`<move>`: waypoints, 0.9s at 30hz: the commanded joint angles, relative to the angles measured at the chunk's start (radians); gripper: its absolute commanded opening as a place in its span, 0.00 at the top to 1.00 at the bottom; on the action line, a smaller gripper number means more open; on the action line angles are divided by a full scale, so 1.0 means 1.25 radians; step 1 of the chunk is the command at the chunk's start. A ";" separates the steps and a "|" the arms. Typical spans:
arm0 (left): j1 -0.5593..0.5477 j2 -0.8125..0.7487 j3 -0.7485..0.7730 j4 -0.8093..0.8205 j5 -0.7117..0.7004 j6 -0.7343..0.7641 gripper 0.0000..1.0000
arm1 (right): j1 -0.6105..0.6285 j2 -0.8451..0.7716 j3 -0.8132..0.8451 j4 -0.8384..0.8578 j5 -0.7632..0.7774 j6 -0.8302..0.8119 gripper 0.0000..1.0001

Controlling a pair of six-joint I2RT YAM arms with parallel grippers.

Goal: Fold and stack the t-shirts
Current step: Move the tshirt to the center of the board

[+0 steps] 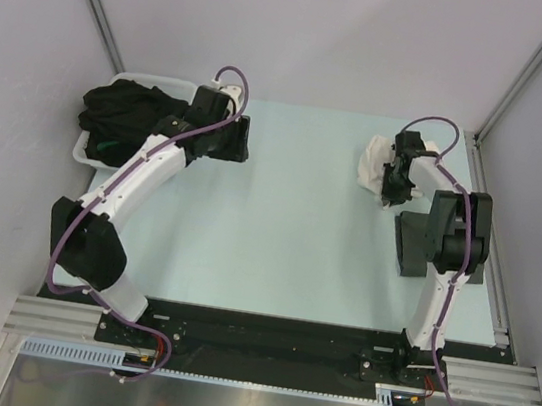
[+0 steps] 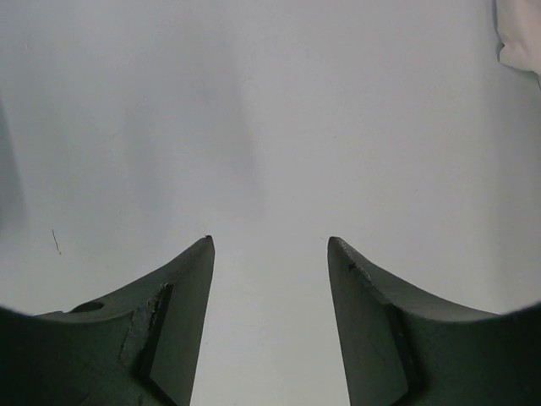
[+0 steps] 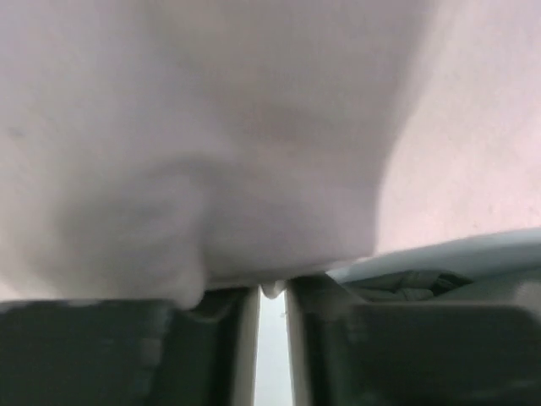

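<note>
Overhead, the cream-white t-shirt [image 1: 371, 162] lies bunched in a small heap at about 2 o'clock on the pale blue table [image 1: 288, 226], near the right-hand edge. The right gripper [image 1: 391, 188] is pressed into the heap's 6 o'clock side. From the right wrist, the cloth fills nearly the whole view; the dark fingers [image 3: 127, 347] sit at 6 o'clock, drawn almost together with only a thin slit between them, pinching a small fold of the cloth that dips into the top of the slit.

Across the table at 10 o'clock, a pile of black t-shirts [image 1: 127, 112] spills over the rim of a white plastic tub [image 1: 91, 153]. The left gripper [image 1: 244, 141] sits just beside the tub, on its 3 o'clock side, apart from the dark cloth. From the left wrist, its two fingers [image 2: 177, 321] stand spread wide over bare tabletop with nothing between them. A corner of the cream-white cloth shows at 1 o'clock in that view.
</note>
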 commanded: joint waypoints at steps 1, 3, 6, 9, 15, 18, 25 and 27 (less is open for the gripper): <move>-0.003 -0.043 -0.007 -0.005 -0.001 -0.001 0.38 | 0.018 0.019 0.052 0.009 -0.008 0.001 0.89; -0.003 -0.040 -0.013 -0.003 -0.001 -0.003 0.38 | 0.031 0.010 0.071 -0.005 -0.042 0.008 1.00; -0.003 -0.034 -0.021 0.005 -0.001 -0.015 0.38 | 0.082 -0.030 0.121 -0.015 -0.105 0.012 1.00; -0.004 -0.024 -0.032 0.019 -0.001 -0.028 0.37 | 0.167 -0.050 0.264 -0.065 -0.155 0.031 1.00; -0.005 -0.015 -0.023 0.009 -0.055 -0.033 0.37 | 0.318 0.065 0.809 -0.228 -0.256 0.083 1.00; -0.005 -0.032 -0.017 -0.003 -0.098 -0.030 0.37 | 0.321 0.051 0.896 -0.182 -0.323 0.162 1.00; -0.003 -0.086 -0.066 0.011 -0.139 -0.030 0.36 | 0.230 -0.101 0.725 -0.047 -0.375 0.224 1.00; -0.004 -0.091 -0.076 0.019 -0.135 -0.036 0.36 | 0.216 -0.117 0.699 -0.042 -0.371 0.211 1.00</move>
